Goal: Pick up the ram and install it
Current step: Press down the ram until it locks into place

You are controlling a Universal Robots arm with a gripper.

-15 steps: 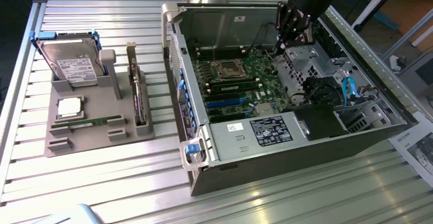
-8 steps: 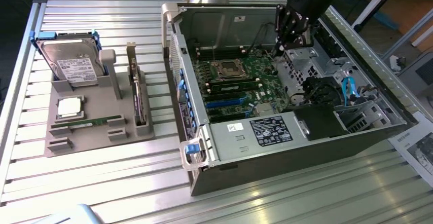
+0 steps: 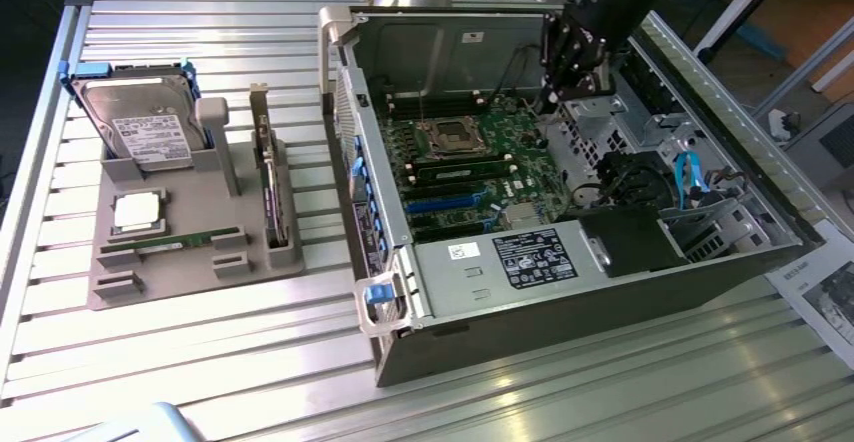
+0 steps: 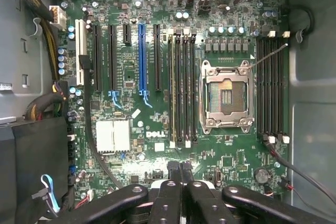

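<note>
Presently, step in hand: the pick-up looks not yet made, since the ram (image 3: 174, 244) lies in its holder.
Ram, place: on its long edge in a groove of the grey fixture (image 3: 187, 282), at the exterior view's left, well apart from the arm.
Ram, form: long, narrow green board, thin, with a hard edge.
End effector (image 3: 583, 72): hangs over the far part of the open case (image 3: 534, 322), above the motherboard (image 4: 131, 114).
End effector, state: the dark fingers (image 4: 173, 174) stand narrow, nearly touching, with nothing seen between them.
Memory slots (image 4: 184, 93): black parallel channels with white latches, just beside the processor socket (image 4: 227, 95). One channel shows a yellow-green strip; whether a module sits there I cannot tell.
Doing it well, judged: take the stick across its long edges, keep it level and square to a slot, and press evenly so both latches close.
Risk, judged: a thin board flexes or tilts if it is held off-centre.
Fixture neighbours: hard drive (image 3: 144, 127) with a white label, square silver processor chip (image 3: 138, 212), dark expansion card (image 3: 271, 197) standing on edge.
Worktop (image 3: 200, 362): ribbed pale aluminium, glossy.
</note>
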